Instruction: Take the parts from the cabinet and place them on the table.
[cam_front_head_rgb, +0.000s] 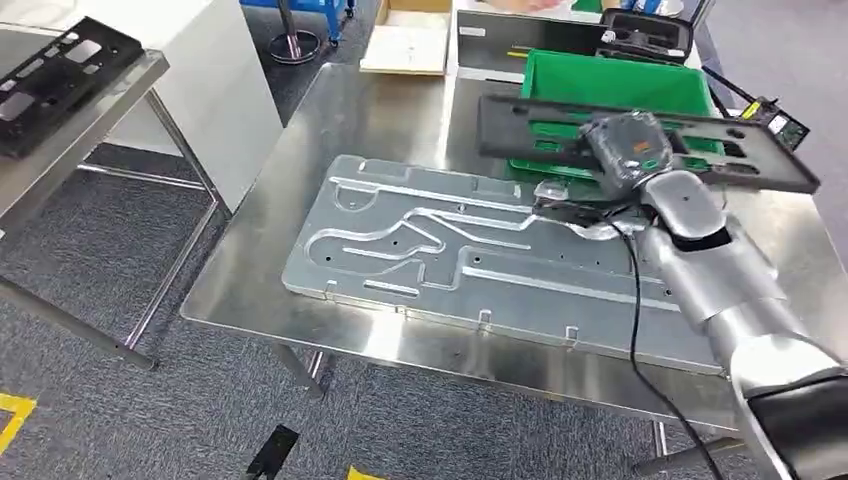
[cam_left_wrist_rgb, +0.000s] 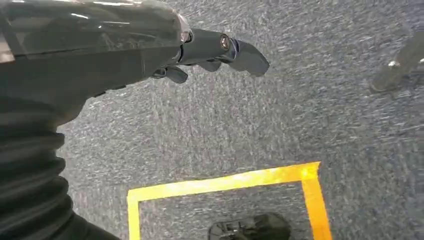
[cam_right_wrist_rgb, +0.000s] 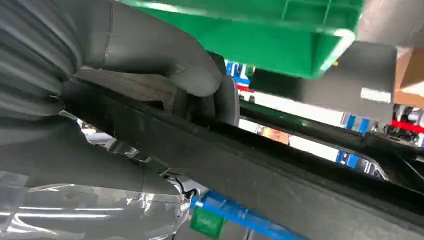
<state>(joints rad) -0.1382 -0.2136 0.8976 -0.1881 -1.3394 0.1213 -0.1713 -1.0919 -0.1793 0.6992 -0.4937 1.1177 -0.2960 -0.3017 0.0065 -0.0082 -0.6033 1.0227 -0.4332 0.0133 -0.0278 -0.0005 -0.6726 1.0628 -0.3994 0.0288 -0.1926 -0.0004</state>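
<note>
My right hand (cam_front_head_rgb: 625, 150) grips a long, flat, dark grey part (cam_front_head_rgb: 720, 150) with cut-outs and holds it in the air over the far right of the steel table (cam_front_head_rgb: 400, 110), just above a green bin (cam_front_head_rgb: 620, 85). In the right wrist view my thumb (cam_right_wrist_rgb: 150, 55) lies on the part's upper face, and the part's edge (cam_right_wrist_rgb: 250, 170) runs across the picture under the green bin (cam_right_wrist_rgb: 260, 35). My left hand (cam_left_wrist_rgb: 200, 50) hangs over grey carpet with its fingers loosely extended and nothing in it.
A large machined aluminium plate (cam_front_head_rgb: 460, 250) lies across the middle of the table. Another dark part (cam_front_head_rgb: 55, 75) rests on a steel shelf at the far left. A cardboard box (cam_front_head_rgb: 410, 45) lies beyond the table. Yellow tape (cam_left_wrist_rgb: 225, 185) marks the carpet.
</note>
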